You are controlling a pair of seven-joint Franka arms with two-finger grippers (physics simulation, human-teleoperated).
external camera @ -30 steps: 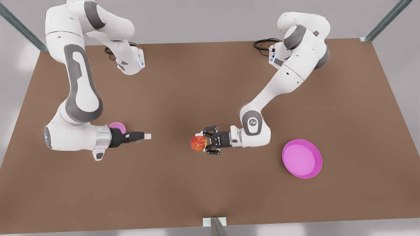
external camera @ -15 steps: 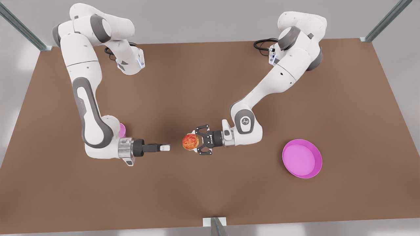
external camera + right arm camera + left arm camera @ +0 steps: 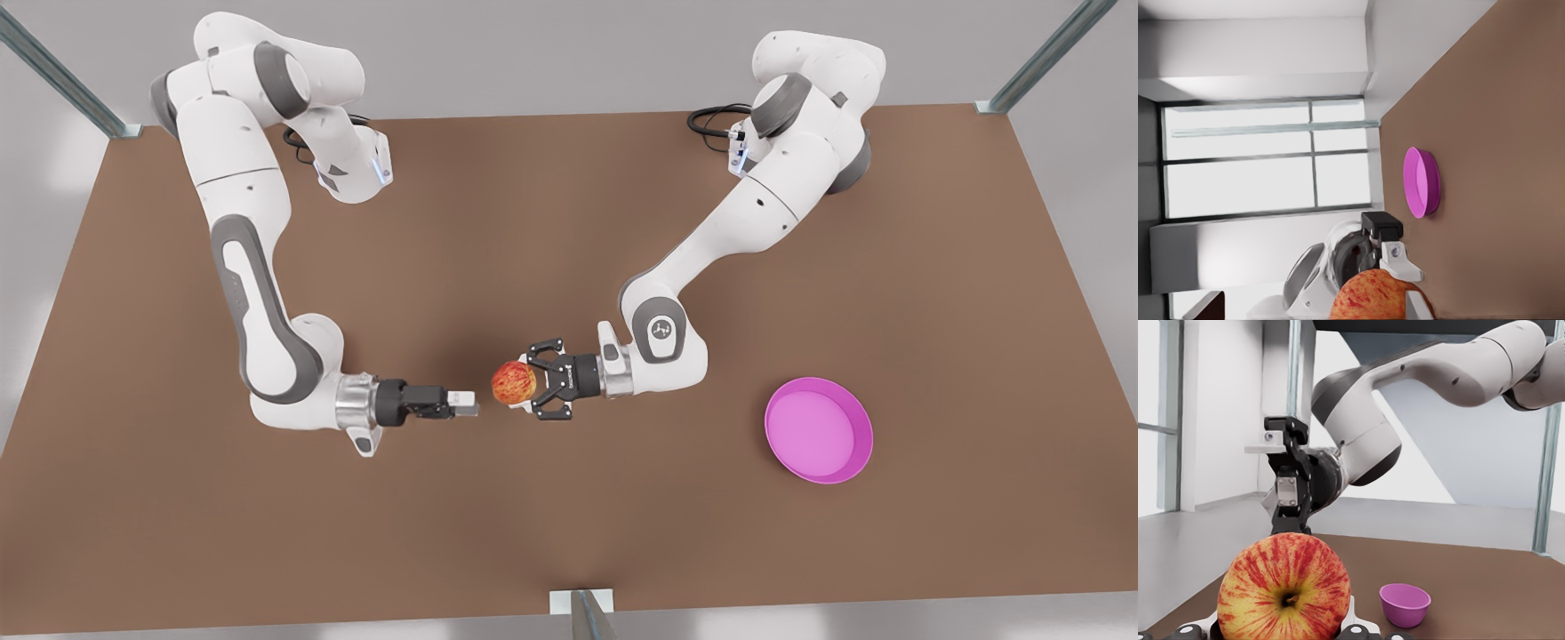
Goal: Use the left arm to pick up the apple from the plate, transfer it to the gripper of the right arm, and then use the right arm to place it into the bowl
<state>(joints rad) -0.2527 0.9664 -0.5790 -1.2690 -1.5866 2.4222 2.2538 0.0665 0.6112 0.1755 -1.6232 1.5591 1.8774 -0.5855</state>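
The red, yellow-streaked apple [image 3: 513, 382] hangs above the middle of the table, with my left gripper [image 3: 531, 386] shut on it from the front view's right. In the left wrist view the apple [image 3: 1285, 587] is large and close. My right gripper [image 3: 464, 405] points at it from the front view's left, a short gap away and open; one of its fingers [image 3: 1279, 437] rises above the apple, the other is hidden behind it. The pink plate [image 3: 818, 429] lies bare at the front view's right. The small pink bowl [image 3: 1405, 603] stands on the table behind the right arm.
The brown table [image 3: 569, 533] reaches metal frame posts [image 3: 53, 71] at its corners. A small bracket [image 3: 582, 604] sits at the near edge. Both arm bases stand at the far edge. The plate [image 3: 1421, 181] also appears beyond the apple [image 3: 1378, 300] in the right wrist view.
My right arm has swung toward the front view's right, bringing its gripper close to the apple and covering the bowl. The left gripper with the apple has shifted slightly toward it.
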